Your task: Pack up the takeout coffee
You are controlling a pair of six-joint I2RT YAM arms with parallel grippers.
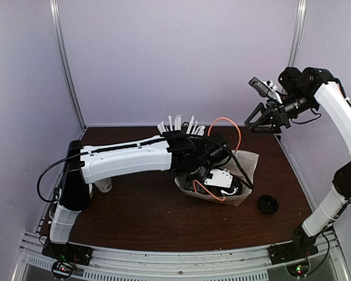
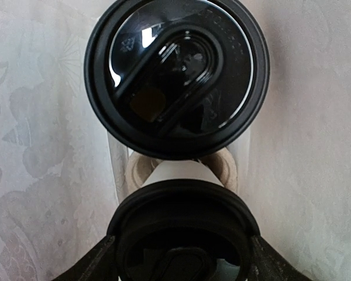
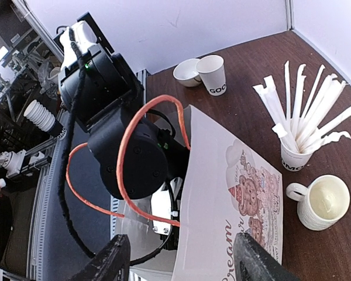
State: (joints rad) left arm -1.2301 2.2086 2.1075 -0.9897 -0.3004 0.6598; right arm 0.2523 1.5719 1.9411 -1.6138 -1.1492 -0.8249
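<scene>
Near lid (image 2: 184, 228) cut off at bottom edge; bag (image 3: 222, 193) lettering cropped (only "Cream" legible).

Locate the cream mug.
In the right wrist view, the cream mug sits at lower right on the table, beside the cup of white sticks and right of the paper bag.

Soft, even light fills the top view, and shadows are faint. In the left wrist view, white glare streaks the far lid (image 2: 176, 79) beyond the fingers (image 2: 90, 263). The nearer lid (image 2: 184, 234) between them looks soft, perhaps too close. The right wrist view bows at its edges.
</scene>
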